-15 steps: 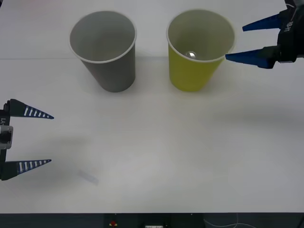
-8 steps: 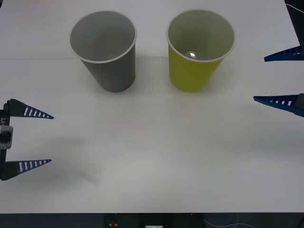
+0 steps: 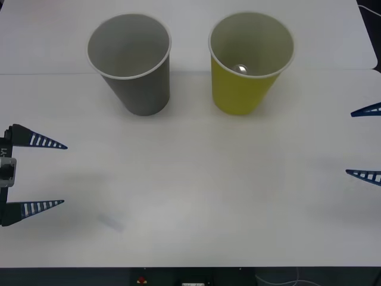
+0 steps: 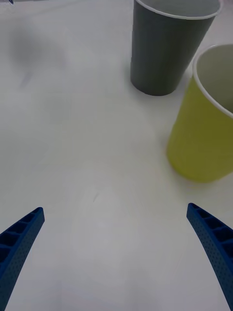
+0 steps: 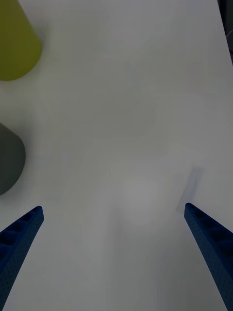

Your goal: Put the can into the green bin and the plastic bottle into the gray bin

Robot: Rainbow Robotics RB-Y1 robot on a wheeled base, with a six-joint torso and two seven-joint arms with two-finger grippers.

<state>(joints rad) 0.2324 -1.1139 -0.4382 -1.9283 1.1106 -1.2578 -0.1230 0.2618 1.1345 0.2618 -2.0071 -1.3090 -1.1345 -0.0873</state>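
Yellow-green paper forms the green bin (image 3: 250, 65), upright on the white bench (image 3: 196, 179) beside the gray bin (image 3: 132, 62); the can (image 3: 240, 69) shows as a silver lid inside it. Left gripper (image 3: 53, 174) and right gripper (image 3: 364, 143) hover at opposite bench edges, jaws spread apart, holding nothing.

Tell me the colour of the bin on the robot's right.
Yellow-green outside, pale inside with a white rim: the green bin, clearest in the front view.

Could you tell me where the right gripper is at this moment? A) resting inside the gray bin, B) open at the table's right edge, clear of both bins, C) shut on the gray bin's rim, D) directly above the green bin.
B: the right gripper sits open at the right edge of the table, empty, well away from the green bin and the gray bin.
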